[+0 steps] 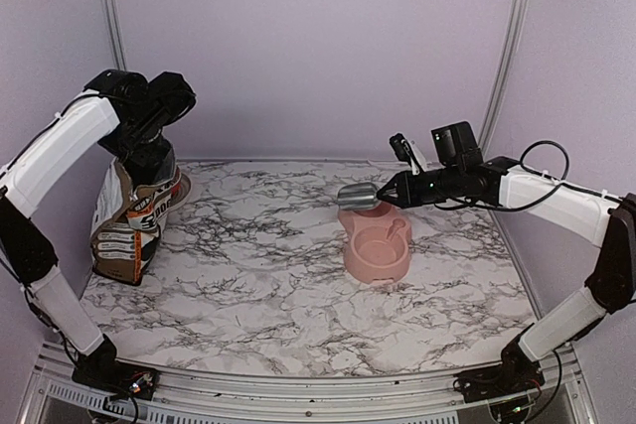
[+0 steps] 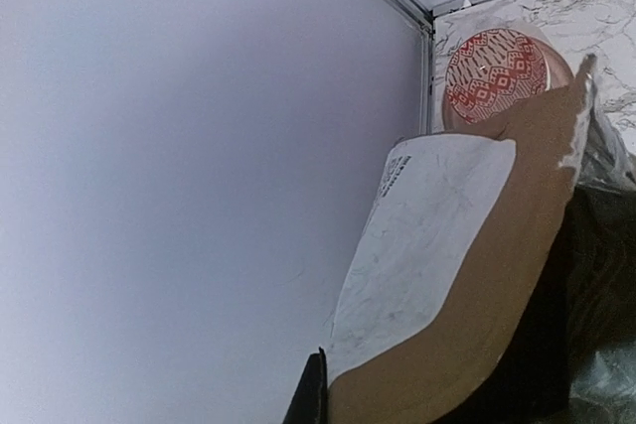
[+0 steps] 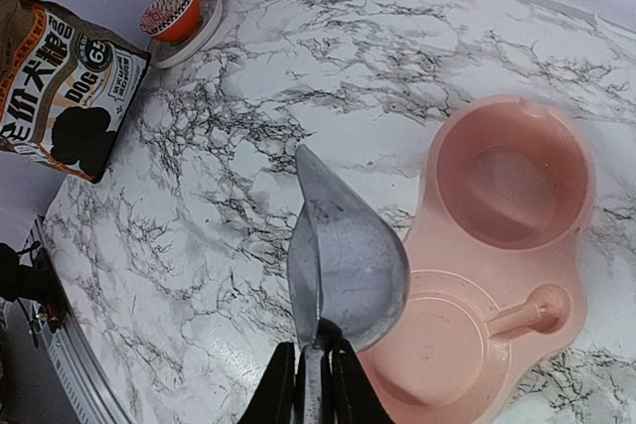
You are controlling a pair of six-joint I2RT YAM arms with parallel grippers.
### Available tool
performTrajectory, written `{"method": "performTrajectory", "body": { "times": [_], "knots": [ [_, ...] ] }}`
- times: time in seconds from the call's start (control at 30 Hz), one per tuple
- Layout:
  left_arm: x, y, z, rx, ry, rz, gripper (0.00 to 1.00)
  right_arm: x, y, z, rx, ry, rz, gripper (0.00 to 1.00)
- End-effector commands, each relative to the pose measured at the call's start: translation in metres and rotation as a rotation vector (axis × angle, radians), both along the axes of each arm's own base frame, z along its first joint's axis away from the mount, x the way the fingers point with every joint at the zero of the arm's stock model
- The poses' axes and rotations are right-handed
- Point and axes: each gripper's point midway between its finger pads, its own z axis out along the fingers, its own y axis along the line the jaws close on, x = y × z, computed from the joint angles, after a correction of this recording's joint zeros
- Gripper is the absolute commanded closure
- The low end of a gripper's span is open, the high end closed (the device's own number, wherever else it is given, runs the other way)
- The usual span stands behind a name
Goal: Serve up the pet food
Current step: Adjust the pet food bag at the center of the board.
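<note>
Scoop (image 3: 343,255), metal and empty, is pinched by its handle in the narrowly closed right gripper (image 3: 311,369), just above the pink double bowl (image 3: 507,171). The left gripper (image 1: 149,168) is closed on the top edge of the bag (image 1: 134,220), well apart at the table's left rear. No pet food shows; it is judged to lie inside the bag. To fill well, the left arm should hold the bag mouth open and steady while the scoop enters shallowly, hollow side up, then travels level to the bowl. Legible on the bag: white Chinese characters and "DOG"; the small print on its white flap is unreadable.
</note>
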Motion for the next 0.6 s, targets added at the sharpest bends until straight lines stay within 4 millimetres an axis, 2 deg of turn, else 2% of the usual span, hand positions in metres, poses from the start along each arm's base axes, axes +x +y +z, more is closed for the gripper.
{"method": "performTrajectory", "body": {
  "times": [0.0,0.1,0.23,0.33,0.4,0.57],
  "knots": [
    [0.001,-0.031,0.013,0.022,-0.152,-0.003,1.00,0.006,-0.001,0.016,0.011,-0.041,-0.009,1.00],
    [0.006,-0.068,-0.045,-0.021,-0.066,-0.020,1.00,0.005,-0.006,0.017,-0.002,-0.043,-0.028,1.00],
    [0.004,-0.116,-0.090,-0.063,-0.011,-0.060,1.00,0.002,-0.012,0.016,-0.021,-0.039,-0.045,1.00],
    [0.003,-0.151,-0.108,-0.116,0.024,-0.098,1.00,0.000,-0.014,0.017,-0.029,-0.036,-0.052,1.00],
    [0.000,-0.180,-0.112,-0.164,0.028,-0.137,1.00,-0.001,-0.015,0.018,-0.028,-0.034,-0.057,1.00],
    [-0.010,-0.243,-0.112,-0.334,0.049,-0.223,1.00,-0.007,-0.009,0.014,0.006,-0.004,-0.027,1.00]
  ]
}}
